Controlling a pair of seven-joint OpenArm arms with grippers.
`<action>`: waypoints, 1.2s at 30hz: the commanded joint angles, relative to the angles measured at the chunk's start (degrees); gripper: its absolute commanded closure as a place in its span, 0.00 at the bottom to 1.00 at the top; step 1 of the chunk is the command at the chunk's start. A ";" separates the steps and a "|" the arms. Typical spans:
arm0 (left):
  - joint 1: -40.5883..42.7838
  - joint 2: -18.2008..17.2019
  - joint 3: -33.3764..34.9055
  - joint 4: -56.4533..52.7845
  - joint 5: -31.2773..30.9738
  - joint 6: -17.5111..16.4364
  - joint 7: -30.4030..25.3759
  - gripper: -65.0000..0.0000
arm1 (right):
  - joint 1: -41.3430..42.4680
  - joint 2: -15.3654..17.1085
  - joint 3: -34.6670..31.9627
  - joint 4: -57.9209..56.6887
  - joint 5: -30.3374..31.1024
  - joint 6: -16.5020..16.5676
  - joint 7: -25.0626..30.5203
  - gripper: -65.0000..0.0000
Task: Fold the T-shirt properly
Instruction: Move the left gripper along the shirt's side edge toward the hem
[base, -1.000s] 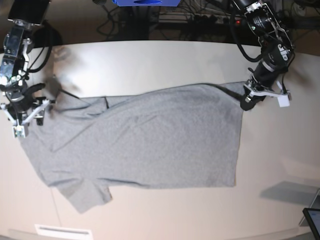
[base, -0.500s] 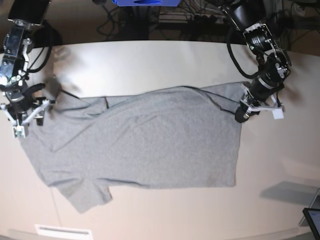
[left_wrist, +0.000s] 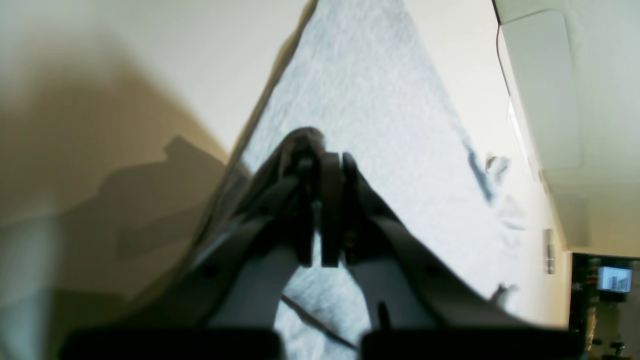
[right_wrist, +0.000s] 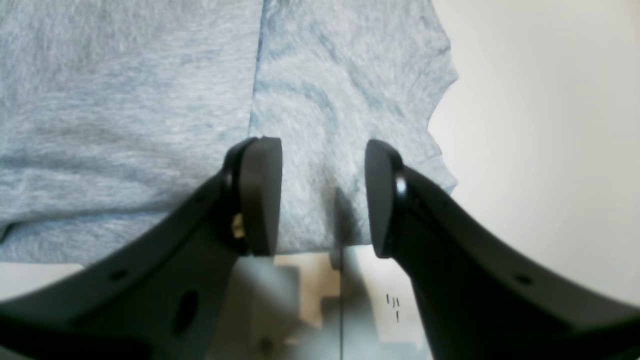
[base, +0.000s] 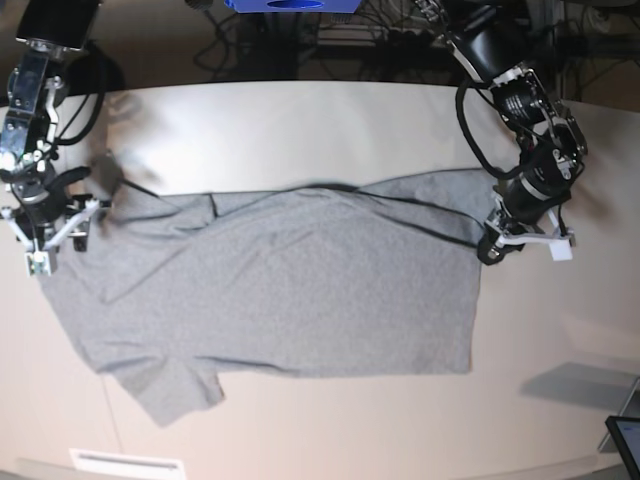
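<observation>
T-shirt lies spread, plain grey side up, across the pale bench, one sleeve pointing at the near edge and the hem toward the left arm's side. Farther back along that hem, the left claw is pressed together, pinching a raised corner of cloth well above the bench; a fold line runs from it across the upper body. At the far sleeve end, the right claw stands spread well above the fabric, holding nothing. To do this fold well, I judge the left arm should carry its corner low and straight so the edge stays taut, while the right claw closes on the shoulder seam to anchor the cloth against dragging.
</observation>
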 joint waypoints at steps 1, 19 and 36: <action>-0.80 -0.46 -0.12 0.92 -0.50 -0.53 -0.87 1.00 | 0.76 0.73 0.12 0.88 0.25 -0.01 1.36 0.59; -5.89 -0.82 -0.12 -4.27 -0.32 -0.53 -3.24 1.00 | 0.76 0.82 0.12 0.09 0.25 -0.01 1.36 0.59; -12.49 -1.70 1.64 -8.40 5.22 -0.53 -3.24 1.00 | 2.78 0.73 0.12 -2.19 0.25 -0.01 1.44 0.59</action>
